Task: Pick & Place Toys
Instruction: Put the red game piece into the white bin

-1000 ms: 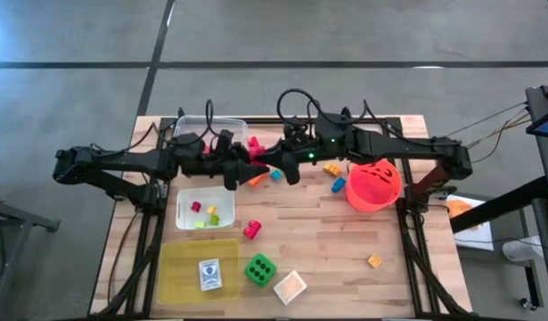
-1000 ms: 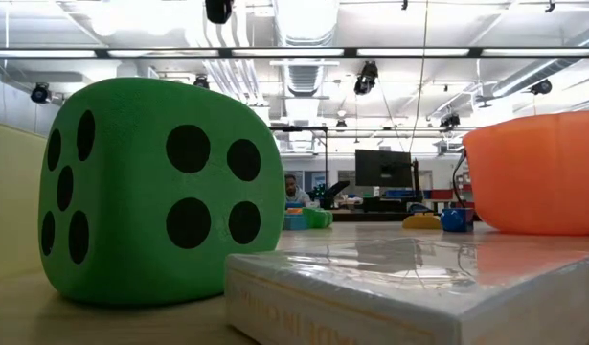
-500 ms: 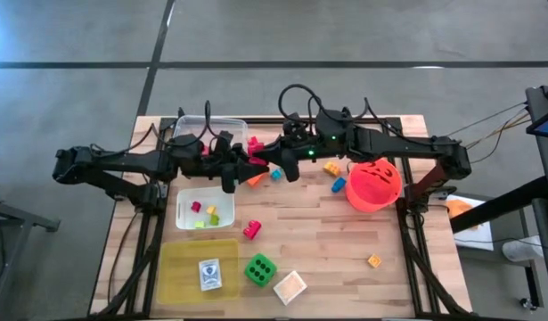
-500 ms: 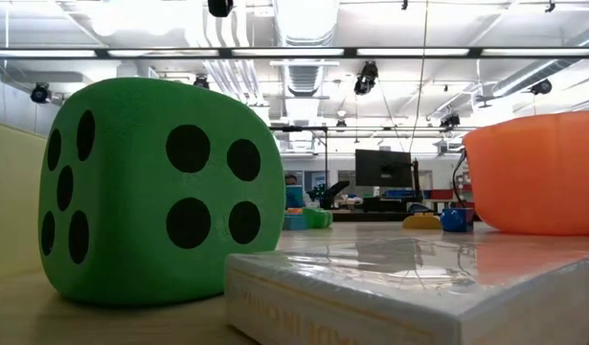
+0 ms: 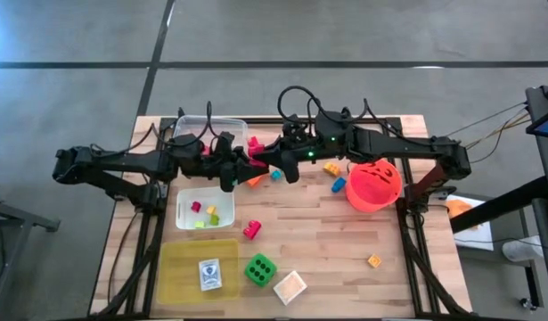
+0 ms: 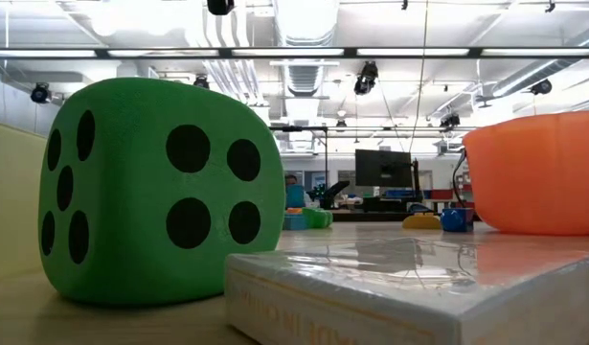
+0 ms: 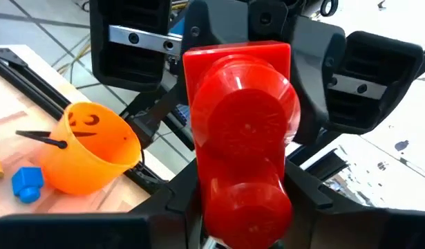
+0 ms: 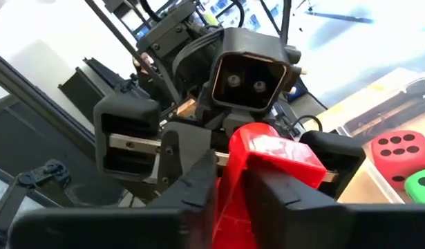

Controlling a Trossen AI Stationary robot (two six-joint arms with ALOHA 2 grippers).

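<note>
A red studded toy block (image 7: 243,138) hangs in mid-air above the table's far middle, between my two grippers, which face each other level. My left gripper (image 5: 241,166) comes from the table's left and is shut on the block's left end. My right gripper (image 5: 266,159) comes from the right, and its fingers stand on both sides of the other end. A green die (image 5: 260,268) rests on the table near the front edge. More small blocks lie in a clear tub (image 5: 205,208) and loose on the wood. My left gripper pinches the block's left end (image 8: 264,149) between its two fingers, level, from the table's left. The block is lifted clear of the table and lies along the fingers. My right gripper has the block's right end (image 7: 236,59) between its two fingers (image 7: 316,62), level, from the table's right.
An orange bucket (image 5: 374,185) stands at the right. A second clear tub (image 5: 209,129) sits at the far left. A yellow tray (image 5: 186,276) holds a card (image 5: 210,273) near the front. A white box (image 5: 290,286), a pink block (image 5: 252,229) and an orange block (image 5: 374,260) lie loose.
My left gripper has shut on the red block's left end while both arms stayed in place. The block has not moved.
</note>
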